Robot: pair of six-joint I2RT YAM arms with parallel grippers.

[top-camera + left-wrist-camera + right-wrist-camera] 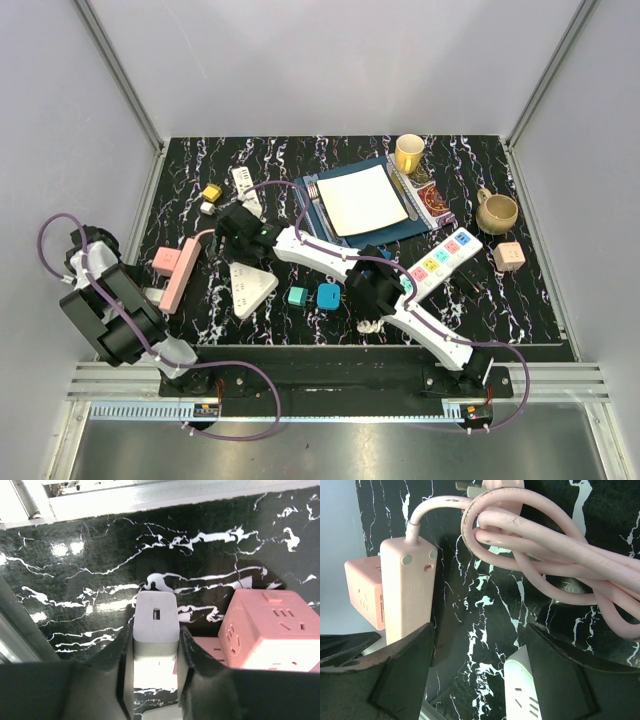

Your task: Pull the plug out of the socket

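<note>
Two dark fingers of my left gripper [155, 636] press flat on the smooth, boxy white plug [156, 611], one on each side. The plug stands just beside the pink cube socket [272, 630], which sits on the pink power strip [205, 650]. I cannot tell whether its prongs are seated in the strip. Beyond it, the glossy black marbled table [75, 580] lies bare up to the metal rail [150, 495]. My right gripper [480, 635] is spread wide with nothing between its fingers. It hovers by the strip's rounded end, with a thick coil of matte pink cord [545, 545] ahead and a white strip [522, 690] below one finger.
</note>
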